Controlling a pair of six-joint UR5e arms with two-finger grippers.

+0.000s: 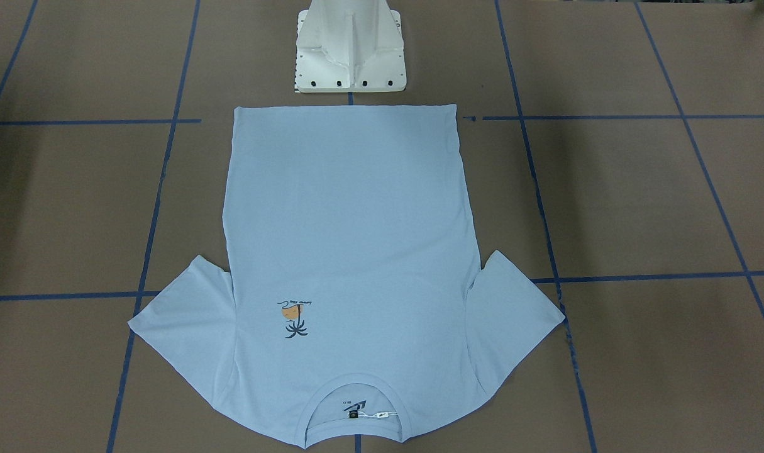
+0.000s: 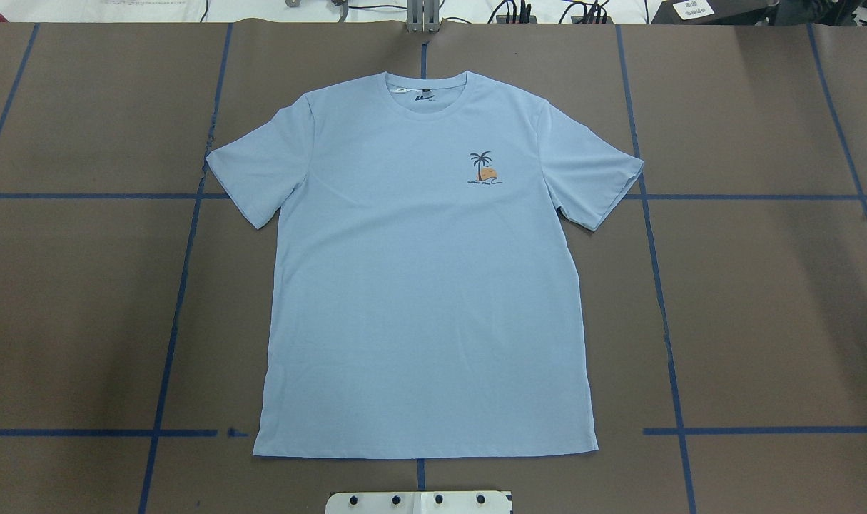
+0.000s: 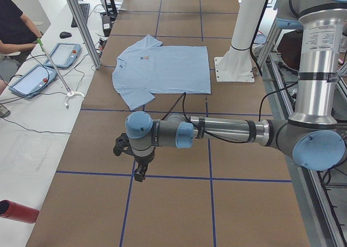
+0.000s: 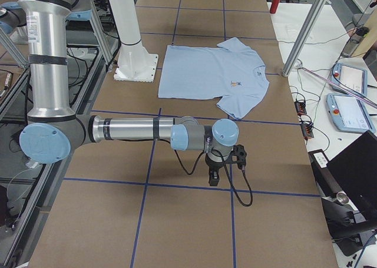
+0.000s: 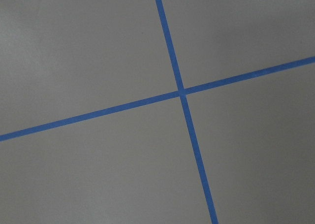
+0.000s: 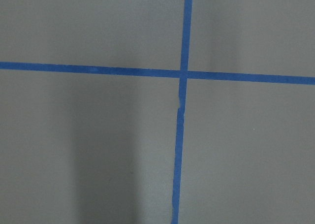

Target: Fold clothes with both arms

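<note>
1. One T-shirt (image 2: 426,285) is lying flat at the overhead frame's centre, collar (image 2: 427,107) toward the top.
2. Left gripper (image 3: 140,173) and right gripper (image 4: 213,178) are hovering well apart from it; jaw opening cannot be told.
3. Fabric is probably handling light and limp; pinching hem corners (image 2: 260,450) seems best.

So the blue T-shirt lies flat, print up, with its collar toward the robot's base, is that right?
No. The T-shirt lies flat, print up, but its hem is toward the base; the collar points away. The overhead exterior view shows this.
</note>
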